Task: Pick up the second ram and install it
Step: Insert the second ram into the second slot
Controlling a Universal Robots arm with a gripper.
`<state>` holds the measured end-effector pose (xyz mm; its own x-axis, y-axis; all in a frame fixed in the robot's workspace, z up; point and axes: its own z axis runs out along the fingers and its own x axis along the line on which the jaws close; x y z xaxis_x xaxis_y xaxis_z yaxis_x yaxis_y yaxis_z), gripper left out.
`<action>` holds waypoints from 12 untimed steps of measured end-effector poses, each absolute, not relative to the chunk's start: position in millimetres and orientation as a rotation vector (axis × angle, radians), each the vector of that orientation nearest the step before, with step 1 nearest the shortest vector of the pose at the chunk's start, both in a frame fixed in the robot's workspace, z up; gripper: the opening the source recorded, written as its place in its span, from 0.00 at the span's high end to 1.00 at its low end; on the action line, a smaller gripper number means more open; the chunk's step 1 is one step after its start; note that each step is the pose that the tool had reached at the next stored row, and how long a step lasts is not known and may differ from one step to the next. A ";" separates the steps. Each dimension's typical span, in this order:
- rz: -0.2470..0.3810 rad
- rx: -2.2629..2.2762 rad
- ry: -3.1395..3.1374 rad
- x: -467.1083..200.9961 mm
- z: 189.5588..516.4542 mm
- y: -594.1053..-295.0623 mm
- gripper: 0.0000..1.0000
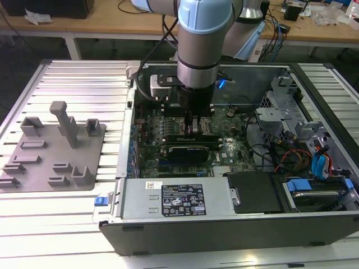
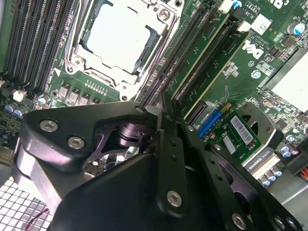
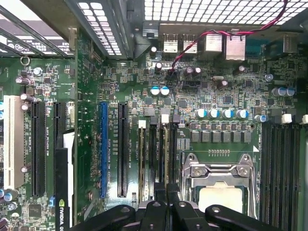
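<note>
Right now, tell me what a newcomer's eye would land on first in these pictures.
First, the pale blue robot arm reaching down into the open computer case, its gripper low over the motherboard in the exterior view. Next, the silver processor in its socket, bright in the second wrist view, with the memory slots beside it, just ahead of the gripper. On the exterior view's left, a grey fixture tray sits on the table.
</note>
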<state>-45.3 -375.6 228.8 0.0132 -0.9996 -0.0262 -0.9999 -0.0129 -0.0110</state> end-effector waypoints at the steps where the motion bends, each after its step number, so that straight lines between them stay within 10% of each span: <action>1: 0.017 -2.217 2.188 -45.3 228.7 -375.5 0.91; 12: 0.017 -2.217 2.188 -45.3 227.2 -375.5 0.83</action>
<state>-45.3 -375.5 227.2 0.0133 -0.9996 -0.0264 -0.9999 -0.0130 -0.0111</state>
